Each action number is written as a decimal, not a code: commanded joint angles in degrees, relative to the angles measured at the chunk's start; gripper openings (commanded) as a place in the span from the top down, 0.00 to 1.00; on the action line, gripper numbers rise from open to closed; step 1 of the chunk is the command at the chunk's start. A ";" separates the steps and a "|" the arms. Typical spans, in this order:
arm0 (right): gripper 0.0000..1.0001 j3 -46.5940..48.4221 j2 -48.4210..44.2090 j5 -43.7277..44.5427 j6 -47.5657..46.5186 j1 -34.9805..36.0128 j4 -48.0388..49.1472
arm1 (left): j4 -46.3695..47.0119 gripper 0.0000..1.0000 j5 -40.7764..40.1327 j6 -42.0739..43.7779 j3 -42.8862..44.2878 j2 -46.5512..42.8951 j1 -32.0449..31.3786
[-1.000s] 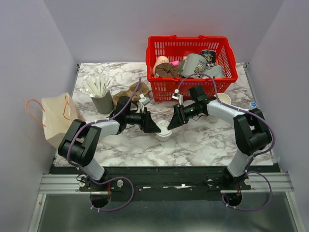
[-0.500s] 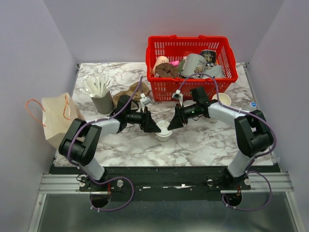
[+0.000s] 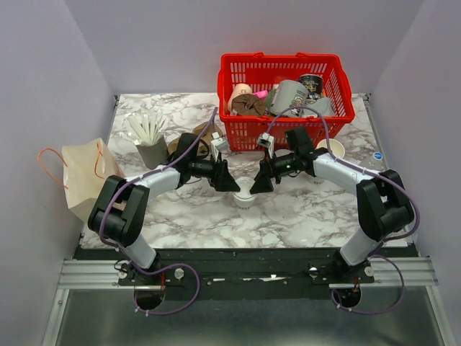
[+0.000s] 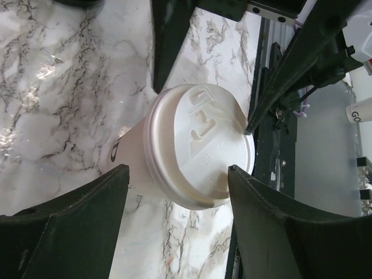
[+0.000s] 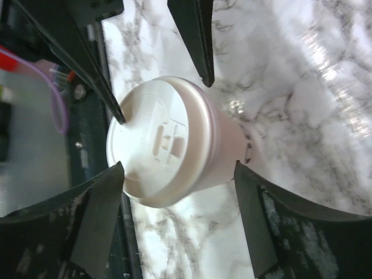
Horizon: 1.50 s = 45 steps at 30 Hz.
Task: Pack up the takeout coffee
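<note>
The takeout coffee stands at the middle of the marble table. Its lid embossing and a dark mark on its side are unreadable. A farther white cup shows "GO". My left gripper and right gripper reach in low from opposite sides, jaws spread wide around it, gripping nothing. I cannot tell whether any finger touches it.

The light is bright, even and comes from above. In the top view the white and grey marble tabletop carries only faint, soft shadows. In both wrist views glare spots shine on the marble, strongest at the upper right of the right wrist view, where the stone looks washed out and slightly blurred. The small white paper cup with a round plastic lid is sharp. The black fingers near the lens are soft.
</note>
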 commanded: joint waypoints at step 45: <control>0.00 13.59 2.67 2.32 -42.92 6.90 -20.02 | -14.29 0.19 -2.85 17.73 3.03 -8.24 0.44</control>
